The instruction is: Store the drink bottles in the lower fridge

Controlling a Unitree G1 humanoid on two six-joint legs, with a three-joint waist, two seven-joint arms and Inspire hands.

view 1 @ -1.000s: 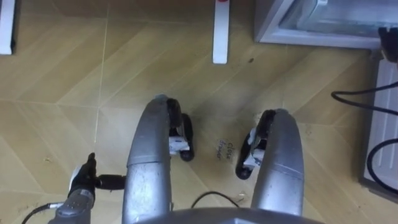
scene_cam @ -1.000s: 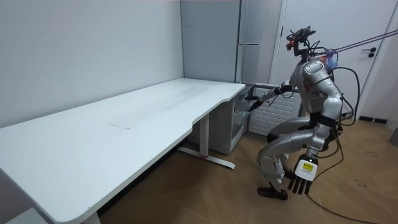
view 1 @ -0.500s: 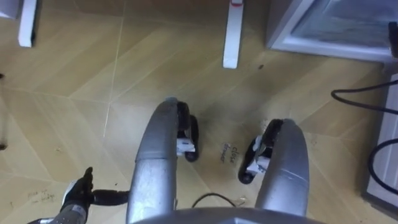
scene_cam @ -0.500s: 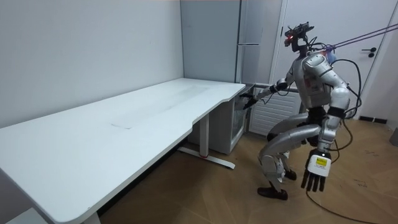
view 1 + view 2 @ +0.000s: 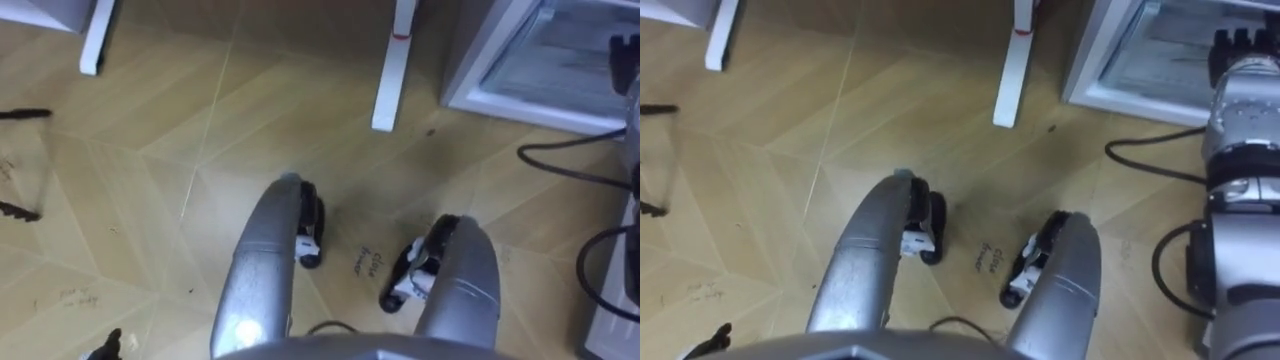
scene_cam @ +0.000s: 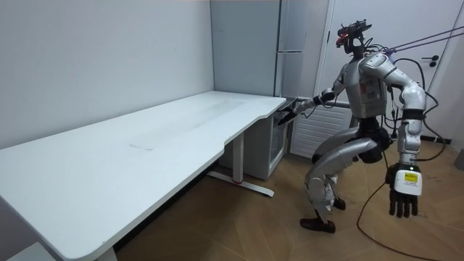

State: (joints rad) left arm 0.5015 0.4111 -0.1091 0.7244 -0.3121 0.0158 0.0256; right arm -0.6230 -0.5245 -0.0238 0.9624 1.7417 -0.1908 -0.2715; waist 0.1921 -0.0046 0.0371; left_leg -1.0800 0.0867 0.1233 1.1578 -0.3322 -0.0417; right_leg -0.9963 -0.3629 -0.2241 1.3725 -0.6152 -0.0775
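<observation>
Lower fridge [image 5: 548,62] lies at 1 o'clock, nearest the right hand [image 5: 1237,42], finger state indeterminable; left hand [image 6: 403,194] hangs at 7 o'clock, fingers released.

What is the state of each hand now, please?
Left hand: open, hanging down, holding nothing.
Right hand: stretched out to the low fridge; open or closed cannot be told.
</observation>
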